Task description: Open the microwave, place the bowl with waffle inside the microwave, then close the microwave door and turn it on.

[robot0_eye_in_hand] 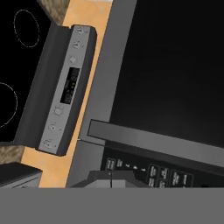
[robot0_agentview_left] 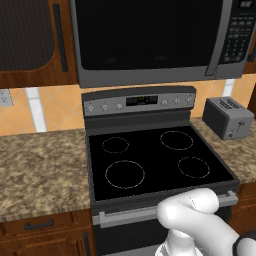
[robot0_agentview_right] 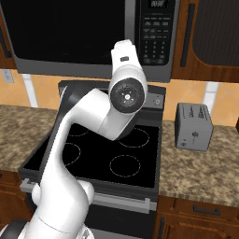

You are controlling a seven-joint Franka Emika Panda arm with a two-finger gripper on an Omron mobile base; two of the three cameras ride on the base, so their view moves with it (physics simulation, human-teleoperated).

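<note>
The microwave (robot0_agentview_left: 150, 40) hangs above the stove with its door (robot0_eye_in_hand: 175, 65) closed and its black glass dark. In the rolled hand view my gripper (robot0_eye_in_hand: 111, 175) is shut with nothing between its tips, close in front of the keypad (robot0_eye_in_hand: 148, 170) and just below the long door handle (robot0_eye_in_hand: 153, 140). From the right base camera my arm reaches up and the hand (robot0_agentview_right: 125, 56) stands in front of the microwave (robot0_agentview_right: 70, 32), beside the keypad (robot0_agentview_right: 156, 39). The handle (robot0_agentview_left: 220, 40) and keypad (robot0_agentview_left: 239, 37) sit at the microwave's right. The bowl and the waffle are out of view.
Under the microwave is a black-topped stove (robot0_agentview_left: 150, 155) with a grey control panel (robot0_agentview_left: 140, 102). A small grey toaster (robot0_agentview_left: 227, 117) stands on the speckled counter (robot0_agentview_left: 40, 165) to the stove's right. Brown wooden cabinets (robot0_agentview_left: 30, 40) flank the microwave.
</note>
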